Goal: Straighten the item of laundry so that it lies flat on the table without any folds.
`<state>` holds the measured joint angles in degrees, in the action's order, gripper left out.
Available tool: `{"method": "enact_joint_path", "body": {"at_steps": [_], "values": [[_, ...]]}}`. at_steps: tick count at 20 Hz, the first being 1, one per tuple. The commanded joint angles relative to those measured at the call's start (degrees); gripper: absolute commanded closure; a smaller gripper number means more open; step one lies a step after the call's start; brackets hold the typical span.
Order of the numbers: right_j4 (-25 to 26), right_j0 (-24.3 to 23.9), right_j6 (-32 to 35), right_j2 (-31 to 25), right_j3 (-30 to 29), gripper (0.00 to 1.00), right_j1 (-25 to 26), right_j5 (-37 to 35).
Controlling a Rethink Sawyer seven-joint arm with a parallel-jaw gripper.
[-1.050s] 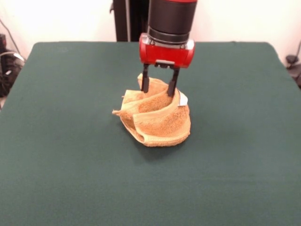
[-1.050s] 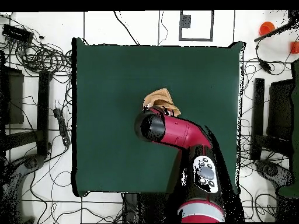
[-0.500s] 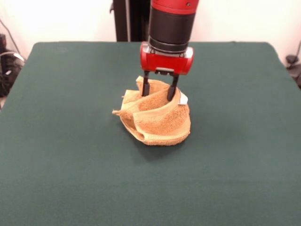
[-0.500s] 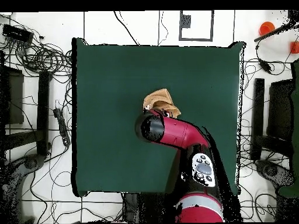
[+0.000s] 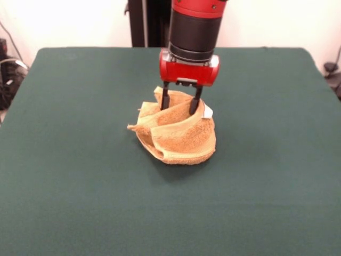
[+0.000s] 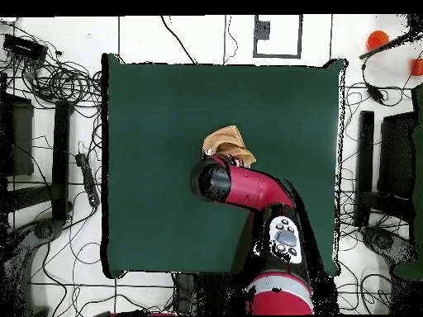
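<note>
The item of laundry, a golden-tan terry towel (image 5: 181, 140), sits crumpled in a bunched heap with raised folds near the middle of the dark green table (image 5: 80, 160). A small white label (image 5: 208, 112) shows at its right edge. My gripper (image 5: 179, 109) hangs straight down over the heap's far side. It is open, with its two black fingers (image 5: 164, 98) spread and standing on either side of the topmost fold. In the overhead view the towel (image 6: 227, 136) peeks out beyond the red arm (image 6: 248, 188), which hides the gripper; the table (image 6: 157, 107) spreads wide on all sides.
Green felt stretches far around the heap to every table edge. Off the table, the overhead view shows tangled cables (image 6: 58, 78), dark equipment (image 6: 21, 140) at both sides, and an orange object (image 6: 377, 39) at the upper right.
The gripper has come down a little onto the heap's top fold, mostly in the first half second. Its fingers keep the same spread. The towel's shape is unchanged.
</note>
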<state>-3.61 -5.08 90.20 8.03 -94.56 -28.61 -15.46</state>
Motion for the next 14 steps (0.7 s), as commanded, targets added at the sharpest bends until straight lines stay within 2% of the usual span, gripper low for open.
{"method": "enact_joint_path", "body": {"at_steps": [1,14], "values": [[-4.2,5.1,16.6,1.2,-1.9,1.00,1.5,2.2],[-6.2,5.0,15.8,1.1,-3.4,1.00,1.1,3.5]]}}
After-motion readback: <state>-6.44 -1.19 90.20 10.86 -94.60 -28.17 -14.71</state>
